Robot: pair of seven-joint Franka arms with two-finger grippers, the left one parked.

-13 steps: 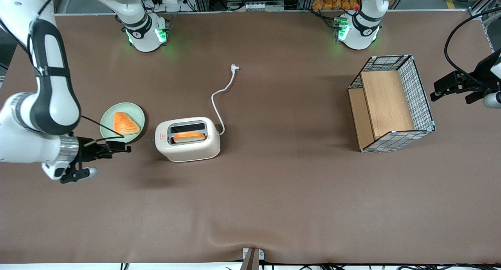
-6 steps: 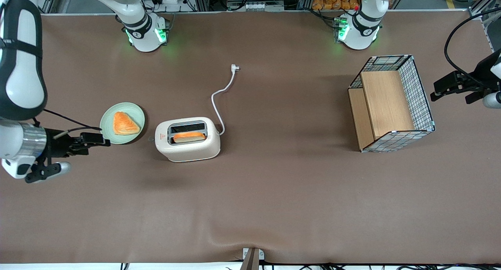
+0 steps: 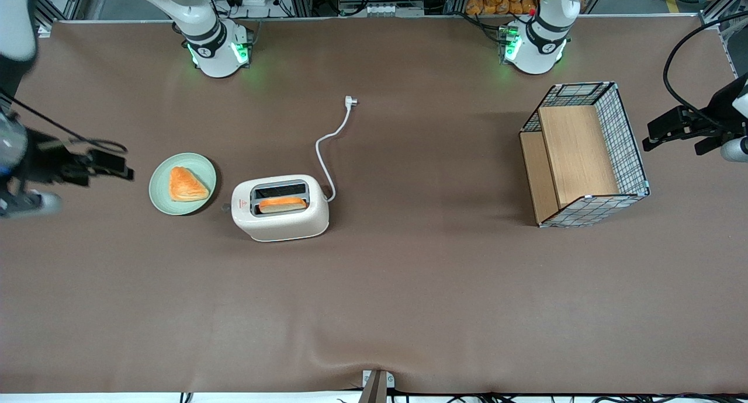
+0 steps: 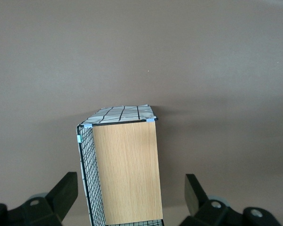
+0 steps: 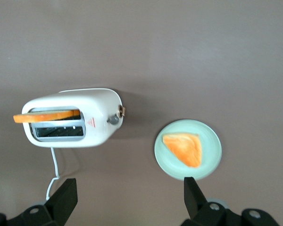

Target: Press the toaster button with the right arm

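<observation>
Front view: table w/ brown cover carries everything. Right arm sits at the working arm's end of the table, well apart from the toaster, forearm upright, wrist bent so the gripper points nearly straight down, raised above the table. Jaws wide open, gripping nothing; in wrist view both fingers stand far apart. Wire basket w/ wood shelf lies toward the parked arm's end, well apart from toaster. Toaster stands mid-table, toast slice in the slot nearer the front cam. Green plate w/ pastry is just beside toaster's narrow end, btwn toaster & gripper. Cord runs from toaster, away from front cam, to plug. Button sticks out of toaster's narrow end facing the plate, untouched.
</observation>
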